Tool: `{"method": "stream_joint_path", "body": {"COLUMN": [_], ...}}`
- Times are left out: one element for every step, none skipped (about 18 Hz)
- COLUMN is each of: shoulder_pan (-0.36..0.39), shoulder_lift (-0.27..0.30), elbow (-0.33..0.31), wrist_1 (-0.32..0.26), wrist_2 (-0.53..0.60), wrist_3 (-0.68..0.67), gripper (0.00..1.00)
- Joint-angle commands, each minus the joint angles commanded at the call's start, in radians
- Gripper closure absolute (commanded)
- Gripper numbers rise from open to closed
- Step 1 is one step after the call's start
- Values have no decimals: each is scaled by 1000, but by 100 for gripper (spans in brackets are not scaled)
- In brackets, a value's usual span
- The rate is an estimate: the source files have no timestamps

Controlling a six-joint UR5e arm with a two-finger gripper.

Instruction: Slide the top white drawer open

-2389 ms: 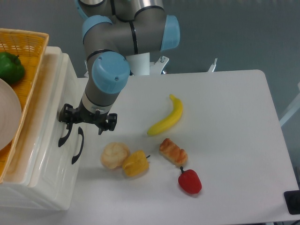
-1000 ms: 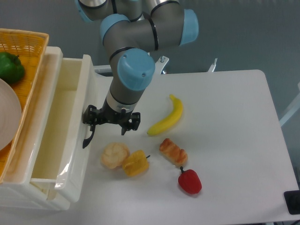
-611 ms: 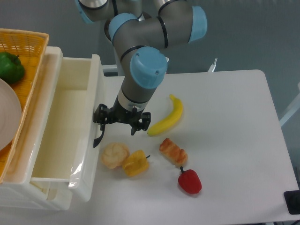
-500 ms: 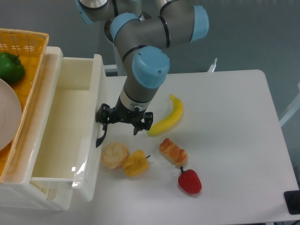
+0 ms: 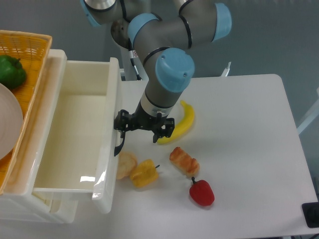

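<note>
At frame left, the glossy cream-white top drawer (image 5: 75, 144) stands pulled out; the gripper (image 5: 121, 132) fingers are open at its curved black handle (image 5: 118, 145).

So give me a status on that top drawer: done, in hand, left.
Done: the top drawer is pulled well out, its empty cream inside in full view. In hand: the tool sits at the black handle on the drawer's front; its fingers are open. Left: backing off. The drawer front now overlaps the bread roll, but passes well above it.
</note>
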State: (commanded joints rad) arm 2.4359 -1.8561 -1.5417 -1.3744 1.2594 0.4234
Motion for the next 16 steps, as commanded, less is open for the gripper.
{"method": "stream_joint_path", "body": {"shoulder_pan": [5, 5, 6, 11, 12, 12, 12, 12, 12, 12, 12, 15, 18, 20, 21, 23], "shoulder_lift": [-2, -2, -3, -2, -2, -3, -3, -3, -3, -2, -2, -2, 0, 0, 0, 0], "elbow": [0, 0, 0, 2, 5, 5, 5, 5, 5, 5, 5, 5, 5, 5, 5, 5], "wrist_1": [-3, -5, -6, -6, -6, -6, -8, -8, -8, -12, -14, -15, -15, -15, -15, -15], "wrist_2": [-2, 0, 0, 0, -2, -2, -2, -5, -6, -9, -12, -23, -31, -37, -44, -52], "wrist_3": [2, 2, 2, 0, 2, 0, 0, 0, -2, -2, -2, -2, -2, -2, -2, -2], "gripper": [0, 0, 0, 0, 0, 0, 0, 0, 0, 0, 0, 0, 0, 0, 0, 0]}}
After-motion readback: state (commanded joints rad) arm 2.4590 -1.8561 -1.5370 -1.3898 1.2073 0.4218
